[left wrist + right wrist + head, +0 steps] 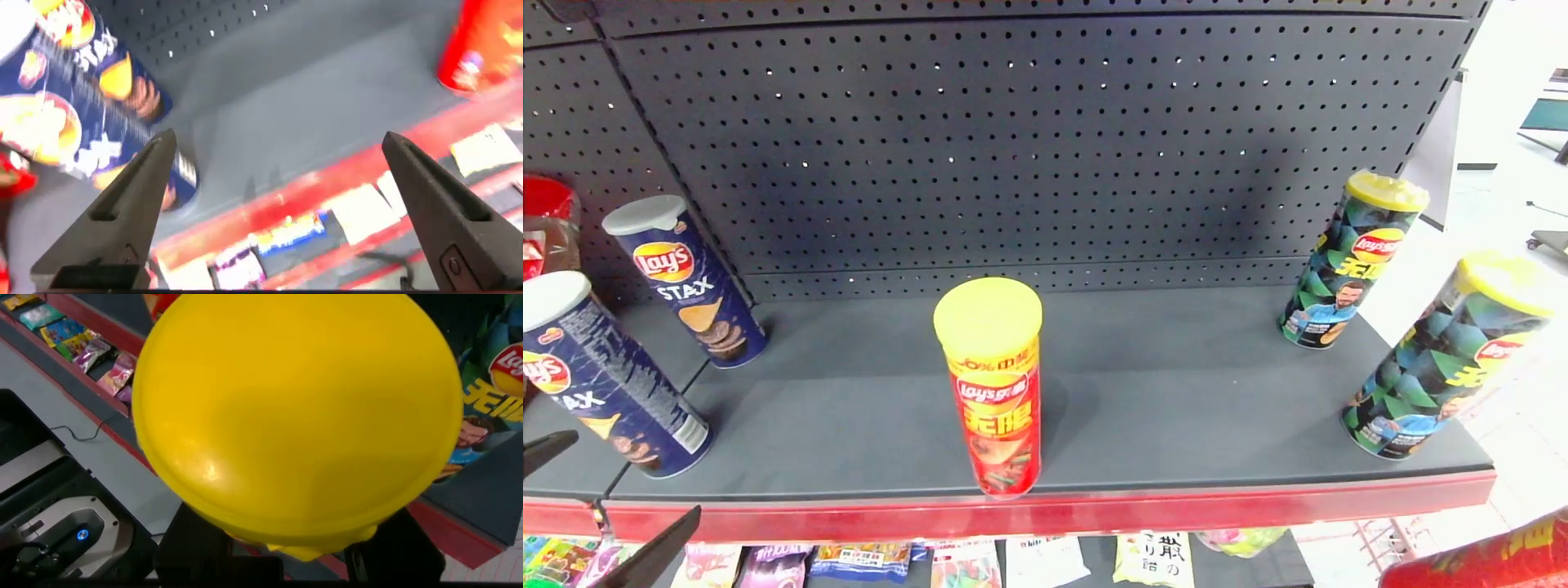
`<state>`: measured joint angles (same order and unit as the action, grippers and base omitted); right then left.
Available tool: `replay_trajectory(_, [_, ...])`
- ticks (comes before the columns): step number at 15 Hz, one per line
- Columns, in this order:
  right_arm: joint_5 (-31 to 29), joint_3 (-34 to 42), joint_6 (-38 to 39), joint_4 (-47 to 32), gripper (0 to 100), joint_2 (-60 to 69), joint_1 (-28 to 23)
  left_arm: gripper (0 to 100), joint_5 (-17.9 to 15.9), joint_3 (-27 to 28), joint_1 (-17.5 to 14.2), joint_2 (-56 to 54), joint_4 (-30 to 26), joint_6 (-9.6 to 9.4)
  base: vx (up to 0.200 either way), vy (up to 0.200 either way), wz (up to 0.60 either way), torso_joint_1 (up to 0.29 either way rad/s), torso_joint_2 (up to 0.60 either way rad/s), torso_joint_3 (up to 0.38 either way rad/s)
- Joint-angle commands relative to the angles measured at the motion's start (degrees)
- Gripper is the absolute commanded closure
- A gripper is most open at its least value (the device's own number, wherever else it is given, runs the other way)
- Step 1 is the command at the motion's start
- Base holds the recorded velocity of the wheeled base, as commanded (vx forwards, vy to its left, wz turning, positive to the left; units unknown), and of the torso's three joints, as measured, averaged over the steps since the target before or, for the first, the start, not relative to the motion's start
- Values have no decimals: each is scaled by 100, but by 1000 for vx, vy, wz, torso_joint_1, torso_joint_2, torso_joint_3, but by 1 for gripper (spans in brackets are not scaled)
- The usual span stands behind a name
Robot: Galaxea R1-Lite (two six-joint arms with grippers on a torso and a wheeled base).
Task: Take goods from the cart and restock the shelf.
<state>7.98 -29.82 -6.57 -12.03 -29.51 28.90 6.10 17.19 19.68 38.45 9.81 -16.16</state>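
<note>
A red chip can with a yellow lid (pixel 996 392) stands upright at the front middle of the dark shelf (pixel 1176 408). My right gripper (pixel 286 559) is shut on another red can (pixel 1494 559), low at the right, below the shelf's front corner. Its yellow lid (pixel 294 416) hides most of the fingers. My left gripper (pixel 633 474) hangs open and holds nothing before the shelf's red front edge at the left. It is near the front blue can (pixel 82 106), and the standing red can (pixel 482 45) is farther off.
Two blue cans (pixel 686 278) (pixel 600 376) stand at the shelf's left, two green cans (pixel 1352 261) (pixel 1445 359) at its right. A red-topped pack (pixel 543 220) sits at the far left. Snack packets (pixel 964 563) line the lower shelf. The shelf's middle back is bare.
</note>
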Motion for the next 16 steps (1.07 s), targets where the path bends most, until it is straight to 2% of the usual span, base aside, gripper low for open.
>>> replay_trajectory(1, [1,2,-2,-1,100,-2,1,0,-3,4,1,31,3,-1,0,0,0,0,0,0])
replay_trajectory(4, [1,2,-2,-1,100,-19,1,0,-12,-5,1,31,3,26,0,0,0,0,0,0])
replay_trajectory(10, [1,2,-2,-1,100,-55,10,0,-21,-14,1,40,3,43,0,200,0,10,4,1])
replay_trajectory(16, [1,2,-2,-1,100,-63,10,0,-12,-40,1,40,3,34,0,0,0,0,0,0])
